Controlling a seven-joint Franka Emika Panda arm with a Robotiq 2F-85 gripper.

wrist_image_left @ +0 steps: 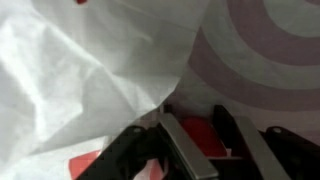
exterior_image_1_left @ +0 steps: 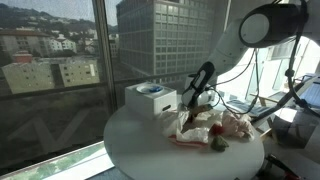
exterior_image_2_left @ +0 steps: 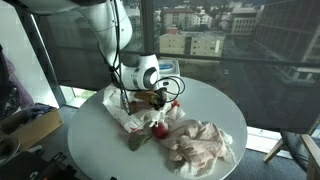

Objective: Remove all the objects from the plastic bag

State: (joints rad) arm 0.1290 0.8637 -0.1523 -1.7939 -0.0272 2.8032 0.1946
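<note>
In an exterior view the gripper [exterior_image_1_left: 196, 103] hangs low over the plastic bag [exterior_image_1_left: 190, 130], which lies crumpled on the round table [exterior_image_1_left: 140, 145] just in front of a white box [exterior_image_1_left: 150, 100]. A red item [exterior_image_1_left: 215, 128] sits at the bag's edge and a crumpled cloth [exterior_image_1_left: 238, 124] lies just beside it. From here I cannot tell whether the red item is inside the bag or already clear of it.

In an exterior view from the opposite side, the gripper [exterior_image_2_left: 162, 98] points down into the bag's folds [exterior_image_2_left: 122, 108]. The red item [exterior_image_2_left: 158, 129] rests just below it, a dark item [exterior_image_2_left: 135, 144] lies near that, and the cloth [exterior_image_2_left: 205, 148] is spread toward the table's near edge. At least 2 things appear to lie out on bare table rather than on top of the plastic.

In the wrist view the bag's white film and red rings [wrist_image_left: 90, 70] fill the picture. The 2 fingers [wrist_image_left: 178, 145] stand a little apart with a red patch [wrist_image_left: 197, 132] between them. I cannot tell whether they are pinching it or only straddling it, nor whether it is an object or the bag's print.

I judge this to be the reaching-in step, early to midway. Next I would confirm a firm hold on an object alone, without film caught in it, then lift straight up and set it on bare table well apart from the bag.
</note>
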